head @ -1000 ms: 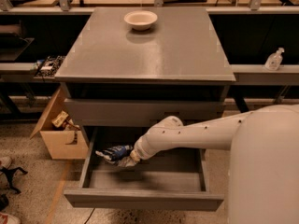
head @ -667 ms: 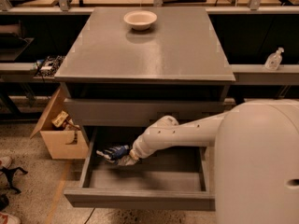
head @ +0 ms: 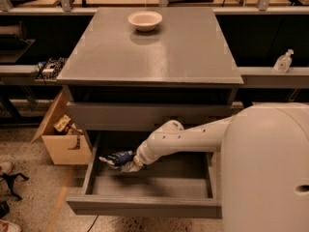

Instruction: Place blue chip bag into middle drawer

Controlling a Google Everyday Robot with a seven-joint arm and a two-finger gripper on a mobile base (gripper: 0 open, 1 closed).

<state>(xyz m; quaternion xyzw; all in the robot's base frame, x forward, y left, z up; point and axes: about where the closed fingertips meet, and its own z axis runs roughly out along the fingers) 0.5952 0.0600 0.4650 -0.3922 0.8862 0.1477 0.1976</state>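
Note:
The blue chip bag (head: 115, 158) is a small crumpled dark-blue foil bag at the tip of my gripper (head: 126, 164). It is inside the open middle drawer (head: 145, 207), at the drawer's left side near its left wall. My gripper is opening at the bag, and my white arm reaches in from the right, low over the drawer's floor. The drawer is pulled far out from the grey cabinet (head: 149, 57). My white body fills the lower right of the view and hides the drawer's right front corner.
A round white bowl (head: 145, 19) stands on the cabinet top at the back. The shut upper drawer front (head: 145, 116) is just above my arm. An open cardboard box (head: 63, 141) stands on the floor to the left. A clear bottle (head: 283, 62) stands on the right shelf.
The bag and gripper have shifted slightly left inside the drawer. My body takes up more of the lower right of the view.

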